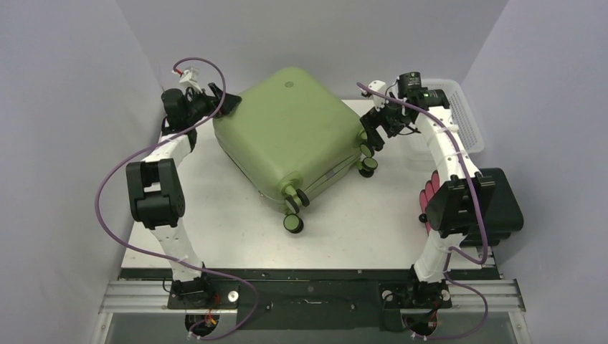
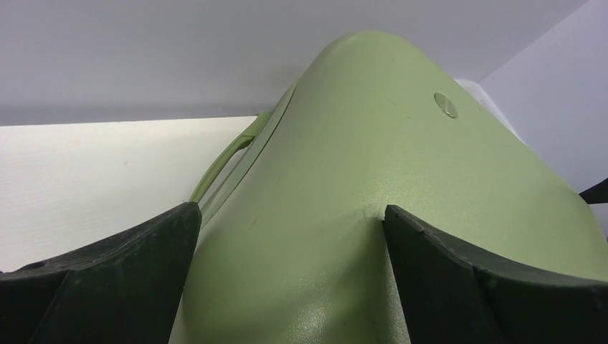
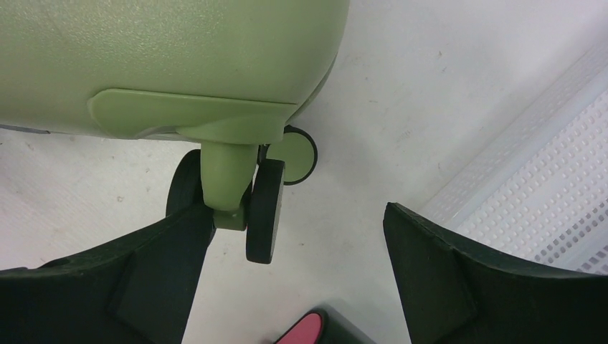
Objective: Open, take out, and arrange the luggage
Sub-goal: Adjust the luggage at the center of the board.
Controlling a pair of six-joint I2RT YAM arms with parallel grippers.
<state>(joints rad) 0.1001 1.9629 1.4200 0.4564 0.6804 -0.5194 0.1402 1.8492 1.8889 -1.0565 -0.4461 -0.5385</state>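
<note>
The luggage (image 1: 290,132) lies closed on the tabletop (image 1: 344,215) between the arms. The left end effector (image 2: 290,211) is open, straddling a shell corner. The right end effector (image 3: 297,211) is open at a wheel (image 3: 264,211). Recommended: steady the shell on both sides before parting the seam.

The top view looks steeply down from above and behind the arm bases, taking in the whole white surface (image 1: 215,236). The left wrist view sits very close to a rounded corner of the large olive-green hard-shell suitcase (image 2: 373,201), facing along its shell between black fingers (image 2: 129,287). The right wrist view, equally close, faces a black double wheel (image 3: 262,208); the top view shares both spots.
</note>
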